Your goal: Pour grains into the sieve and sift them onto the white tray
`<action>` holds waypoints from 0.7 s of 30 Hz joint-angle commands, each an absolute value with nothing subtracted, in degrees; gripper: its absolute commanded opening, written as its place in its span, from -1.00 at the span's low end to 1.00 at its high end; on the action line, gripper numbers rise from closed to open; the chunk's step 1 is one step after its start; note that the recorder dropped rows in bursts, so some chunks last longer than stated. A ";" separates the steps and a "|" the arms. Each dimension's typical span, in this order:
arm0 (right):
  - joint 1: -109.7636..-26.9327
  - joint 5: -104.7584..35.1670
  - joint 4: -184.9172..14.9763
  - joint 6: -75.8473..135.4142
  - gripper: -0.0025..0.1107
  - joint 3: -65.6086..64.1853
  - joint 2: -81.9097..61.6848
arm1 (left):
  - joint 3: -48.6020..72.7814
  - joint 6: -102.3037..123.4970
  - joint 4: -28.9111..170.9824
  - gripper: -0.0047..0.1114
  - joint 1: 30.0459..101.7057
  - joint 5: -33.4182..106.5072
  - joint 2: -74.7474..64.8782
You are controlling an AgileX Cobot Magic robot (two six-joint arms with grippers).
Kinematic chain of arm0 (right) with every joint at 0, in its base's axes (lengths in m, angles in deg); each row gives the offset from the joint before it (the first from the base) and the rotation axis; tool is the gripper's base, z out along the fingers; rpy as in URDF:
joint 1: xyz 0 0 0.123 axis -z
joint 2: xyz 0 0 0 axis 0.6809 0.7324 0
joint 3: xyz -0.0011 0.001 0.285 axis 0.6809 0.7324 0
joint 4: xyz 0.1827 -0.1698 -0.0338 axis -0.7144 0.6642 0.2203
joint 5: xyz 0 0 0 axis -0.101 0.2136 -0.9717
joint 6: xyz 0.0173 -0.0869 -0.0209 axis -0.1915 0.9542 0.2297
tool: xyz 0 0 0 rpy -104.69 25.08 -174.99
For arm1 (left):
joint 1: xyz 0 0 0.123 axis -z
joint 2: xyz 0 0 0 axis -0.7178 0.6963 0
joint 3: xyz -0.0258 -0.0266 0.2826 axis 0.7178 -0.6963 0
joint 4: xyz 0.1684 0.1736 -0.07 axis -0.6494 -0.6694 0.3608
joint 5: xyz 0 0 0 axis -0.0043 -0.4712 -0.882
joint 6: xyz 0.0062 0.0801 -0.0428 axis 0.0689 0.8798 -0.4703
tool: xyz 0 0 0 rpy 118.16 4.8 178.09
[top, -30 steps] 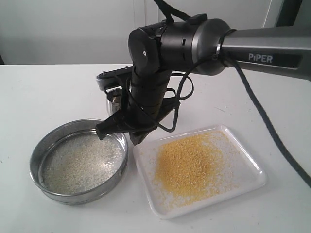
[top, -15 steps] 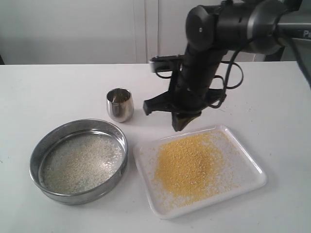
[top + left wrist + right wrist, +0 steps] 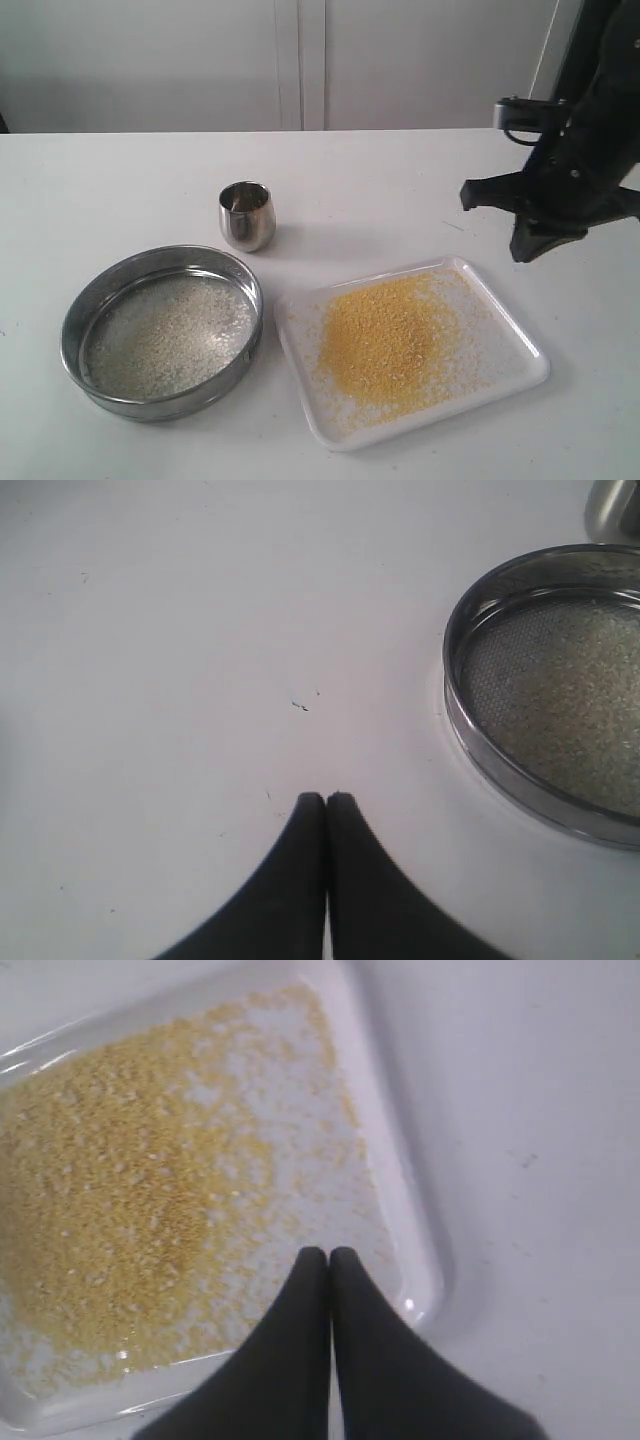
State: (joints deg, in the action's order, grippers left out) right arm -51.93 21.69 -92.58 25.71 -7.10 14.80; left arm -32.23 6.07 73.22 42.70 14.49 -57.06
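The sieve [image 3: 68,335] sits at the front left, a layer of pale whitish grains [image 3: 165,335] on its mesh. To its right lies the white tray [image 3: 505,352], carrying a spread of fine yellow-orange grains [image 3: 385,335]. My right gripper [image 3: 522,255] hangs shut and empty above the table, just past the tray's far right corner. In the right wrist view it [image 3: 327,1253] is over the tray's rim [image 3: 400,1190], next to the yellow grains [image 3: 120,1190]. My left gripper [image 3: 326,798] is shut and empty over bare table, apart from the sieve [image 3: 455,680]. It does not show in the exterior view.
A small rounded steel cup [image 3: 246,214] stands upright behind the sieve, and its edge [image 3: 615,505] shows in the left wrist view. A few stray grains lie on the white table around the tray. The right arm's dark body fills the far right.
The right arm has swung from over the sieve and cup to the right, past the tray's far corner. Sieve, tray and cup have not moved.
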 commanded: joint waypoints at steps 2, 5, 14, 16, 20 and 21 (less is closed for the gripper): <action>-47.87 20.25 -89.21 26.44 -0.96 -3.10 10.47 | -32.62 6.16 73.73 -0.92 42.62 14.46 -57.33; -47.73 19.96 -86.17 26.26 -0.96 -1.75 8.44 | -32.62 6.16 73.73 -0.92 42.62 14.46 -57.33; -47.73 17.62 -84.10 25.90 -0.96 3.66 1.20 | -32.62 6.16 73.73 -0.92 42.62 14.46 -57.33; -47.73 16.70 -84.10 25.79 -0.96 4.81 -0.91 | -32.62 6.16 73.73 -0.92 42.62 14.46 -57.33; -47.73 14.99 -84.10 25.79 -0.96 7.67 -5.41 | -32.62 6.16 73.73 -0.92 42.62 14.46 -57.33; -47.73 14.74 -84.10 25.79 -0.96 8.19 -6.43 | -32.62 6.16 73.73 -0.92 42.62 14.46 -57.33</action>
